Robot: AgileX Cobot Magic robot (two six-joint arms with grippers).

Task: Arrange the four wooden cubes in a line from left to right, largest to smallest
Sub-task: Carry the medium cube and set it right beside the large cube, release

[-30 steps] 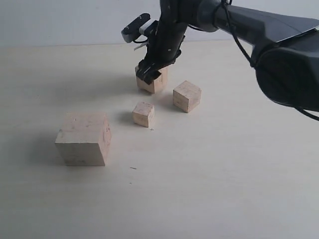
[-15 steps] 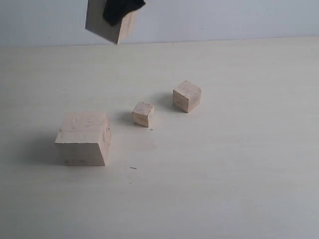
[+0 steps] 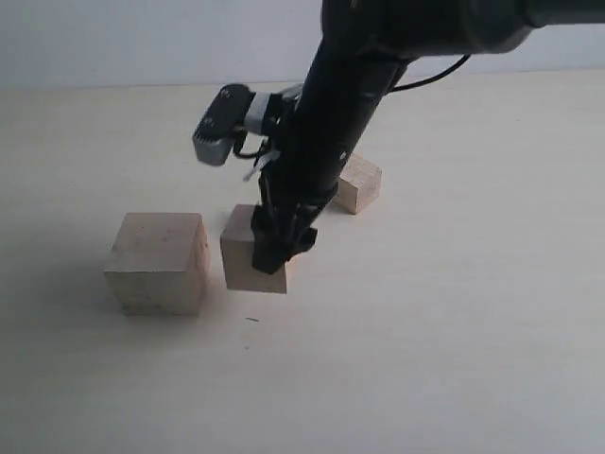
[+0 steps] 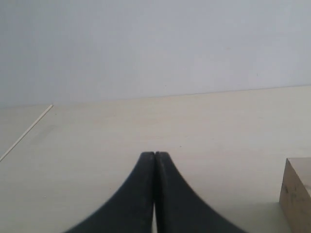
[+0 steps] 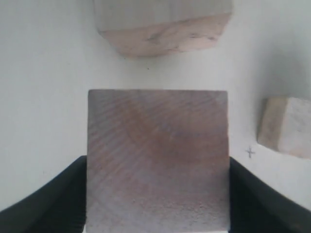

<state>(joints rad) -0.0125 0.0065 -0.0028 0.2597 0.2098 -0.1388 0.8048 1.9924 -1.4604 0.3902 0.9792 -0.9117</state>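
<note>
The largest wooden cube (image 3: 156,260) stands at the left. Close to its right side is the second-largest cube (image 3: 244,260), with my right gripper (image 3: 274,248) shut on it, a little above the table surface. From the right wrist, that held cube (image 5: 158,155) fills the space between the black fingers (image 5: 46,204), the largest cube (image 5: 163,24) lies beyond it, and the smallest cube (image 5: 286,126) sits off to one side. The third cube (image 3: 361,184) shows partly behind the arm. My left gripper (image 4: 154,155) is shut and empty, with a pale cube's edge (image 4: 296,194) near it.
The right arm (image 3: 350,95) reaches across the middle of the pale tabletop (image 3: 425,331) and hides the smallest cube in the exterior view. A small pen cross (image 5: 250,153) marks the table beside the smallest cube. A wall runs behind the table.
My right gripper took the second-largest cube from the back, lifted it high, and has brought it down forward and left, close beside the largest cube. The other cubes have not moved.
</note>
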